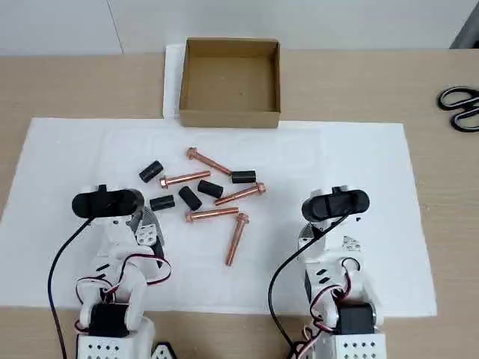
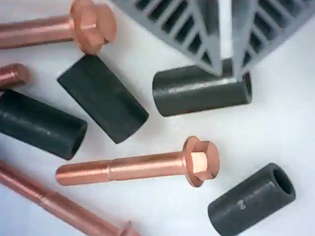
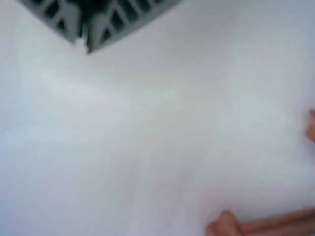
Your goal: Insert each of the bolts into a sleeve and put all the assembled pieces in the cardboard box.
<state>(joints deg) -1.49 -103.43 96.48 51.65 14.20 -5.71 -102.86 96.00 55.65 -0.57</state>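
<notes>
Several copper bolts (image 1: 212, 215) and several black sleeves (image 1: 189, 197) lie loose and mixed on white paper (image 1: 67, 224), in front of the open cardboard box (image 1: 193, 78). My left gripper (image 2: 227, 73) hangs just above one lying sleeve (image 2: 197, 93), shut to a thin slit with nothing held. A bolt (image 2: 138, 166) and other sleeves (image 2: 102, 97) lie around it. In the high view the left gripper (image 1: 144, 224) sits at the pile's near left edge. My right gripper (image 3: 86, 46) is shut over bare paper, with a bolt (image 3: 266, 227) lying farther off.
Black scissors (image 1: 460, 107) lie on the wooden table at the far right. The paper's far right part is bare. The box stands at the paper's far edge, with nothing visible inside it.
</notes>
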